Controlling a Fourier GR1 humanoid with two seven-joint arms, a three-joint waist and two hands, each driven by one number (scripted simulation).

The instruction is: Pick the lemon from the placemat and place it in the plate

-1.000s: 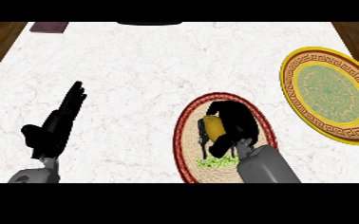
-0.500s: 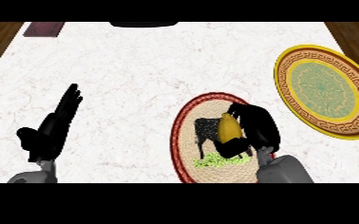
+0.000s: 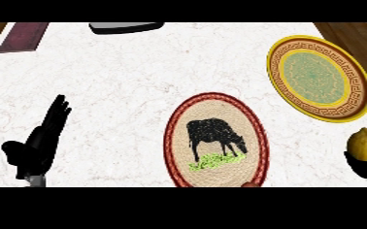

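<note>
The lemon [image 3: 358,142] is a yellow fruit at the right edge of the head view, off the placemat. My right hand [image 3: 356,165] shows only as a black sliver under and around it, apparently curled on it. The oval woven placemat [image 3: 216,105] with a red rim and a black cow picture lies bare at the lower centre. The yellow plate [image 3: 317,78] with a green centre and patterned band sits at the upper right, above the lemon. My left hand [image 3: 41,140] rests open at the lower left, fingers up.
A dark grey object [image 3: 125,27] lies at the counter's far edge. A maroon item [image 3: 23,36] sits at the top left corner. A wooden strip [image 3: 349,35] runs along the counter's right side. White marble counter spreads between the hands.
My right hand has lifted the lemon off the placemat and carried it right, to the view's edge. The cow picture is now uncovered. The left hand stayed put.
</note>
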